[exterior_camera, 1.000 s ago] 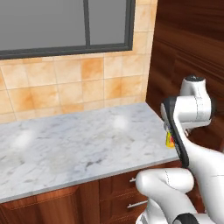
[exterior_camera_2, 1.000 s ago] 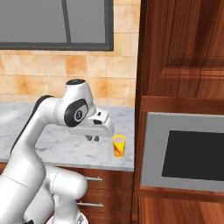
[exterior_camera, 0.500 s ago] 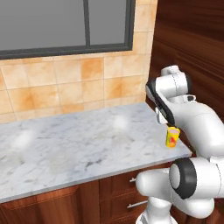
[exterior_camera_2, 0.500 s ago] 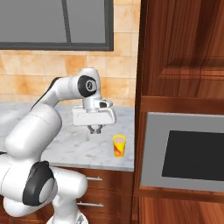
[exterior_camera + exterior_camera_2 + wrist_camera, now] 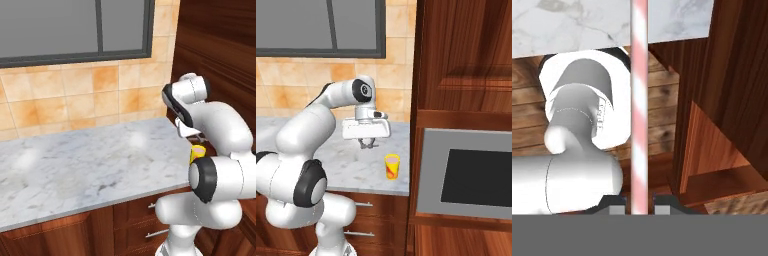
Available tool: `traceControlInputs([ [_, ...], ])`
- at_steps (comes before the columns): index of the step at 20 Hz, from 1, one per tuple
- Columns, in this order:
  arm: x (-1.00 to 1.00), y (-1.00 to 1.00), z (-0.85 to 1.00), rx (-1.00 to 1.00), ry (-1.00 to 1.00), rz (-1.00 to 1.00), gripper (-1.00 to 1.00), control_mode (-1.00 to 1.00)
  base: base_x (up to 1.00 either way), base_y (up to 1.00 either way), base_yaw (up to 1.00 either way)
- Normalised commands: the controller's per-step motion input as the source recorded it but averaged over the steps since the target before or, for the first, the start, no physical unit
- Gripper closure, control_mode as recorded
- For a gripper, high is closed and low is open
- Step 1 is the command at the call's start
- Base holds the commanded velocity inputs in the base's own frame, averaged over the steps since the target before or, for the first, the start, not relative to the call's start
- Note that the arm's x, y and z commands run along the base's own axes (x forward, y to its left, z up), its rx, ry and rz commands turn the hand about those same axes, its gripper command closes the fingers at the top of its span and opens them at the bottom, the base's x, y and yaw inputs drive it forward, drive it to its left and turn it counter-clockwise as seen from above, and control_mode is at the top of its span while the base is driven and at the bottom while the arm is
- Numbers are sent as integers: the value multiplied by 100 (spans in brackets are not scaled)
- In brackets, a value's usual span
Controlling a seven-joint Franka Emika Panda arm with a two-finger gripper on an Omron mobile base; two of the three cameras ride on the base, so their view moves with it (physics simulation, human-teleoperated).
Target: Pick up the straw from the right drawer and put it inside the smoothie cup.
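The smoothie cup (image 5: 392, 166), a yellow tumbler with a red-orange mark, stands upright near the counter's front right corner; in the left base view the cup (image 5: 198, 152) is half hidden behind my arm. My gripper (image 5: 367, 144) points down above the marble, a little left of the cup and higher than its rim. In the hand view the gripper (image 5: 640, 205) is shut on the straw (image 5: 640, 95), a thin red-and-white striped stick running straight away from the fingertips (image 5: 662, 206). The right drawer is out of view.
The marble counter (image 5: 351, 167) ends at a tall wooden cabinet (image 5: 461, 65) holding a built-in oven (image 5: 471, 175) to the right of the cup. Narrow drawers with silver handles (image 5: 360, 204) sit under the counter. A tiled wall and window stand behind.
The arm has swung up and back over the counter, and the hand still points down. The cup has stayed in place.
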Motion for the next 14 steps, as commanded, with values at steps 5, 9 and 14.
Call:
traceControlInputs([
  [5, 0, 0, 14, 0, 39, 0, 100, -100, 0, 0, 0],
  [9, 0, 0, 18, 0, 53, 0, 100, -100, 0, 0, 0],
  [14, 1, 0, 5, 0, 29, 0, 100, -100, 0, 0, 0],
])
